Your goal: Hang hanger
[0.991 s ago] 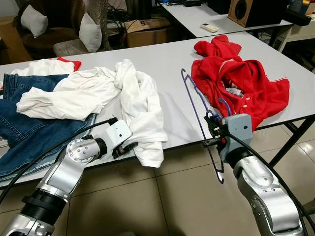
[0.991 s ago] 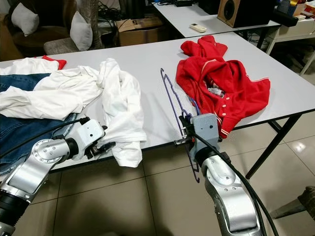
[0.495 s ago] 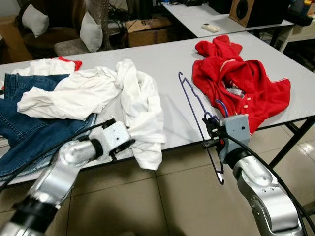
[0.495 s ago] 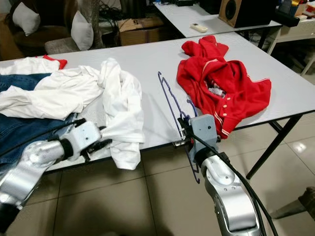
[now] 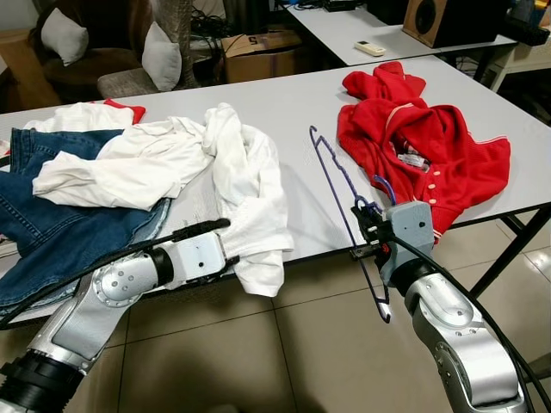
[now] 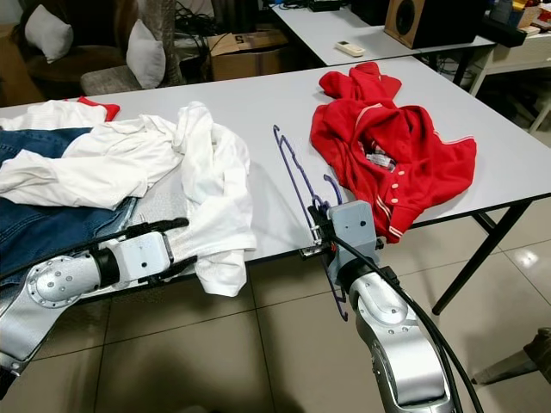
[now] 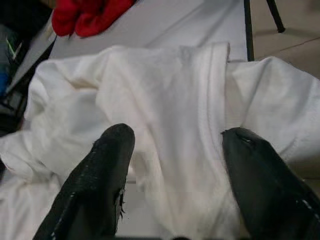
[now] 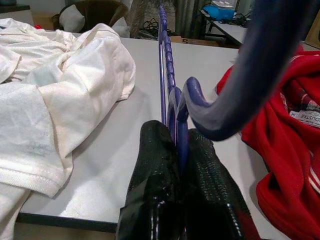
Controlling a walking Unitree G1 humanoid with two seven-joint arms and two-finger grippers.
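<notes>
Purple hanger point(image 8: 172, 95) is pinched between the right gripper's point(image 8: 179, 150) jaws, while white shirt point(image 7: 170, 125) is straddled by the left gripper's point(image 7: 175, 150) spread jaws.

Glossy plastic hanger point(image 8: 172, 95); soft white cloth shirt point(image 7: 170, 125)

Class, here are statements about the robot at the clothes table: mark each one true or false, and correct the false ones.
1. The right gripper is shut on the purple hanger. True.
2. The red garment hangs on the hanger. False: it lies on the table, beside the hanger.
3. The left gripper has its jaws open at the white shirt. True.
4. The jeans lie on top of the white shirt. False: white clothing lies over them.
</notes>
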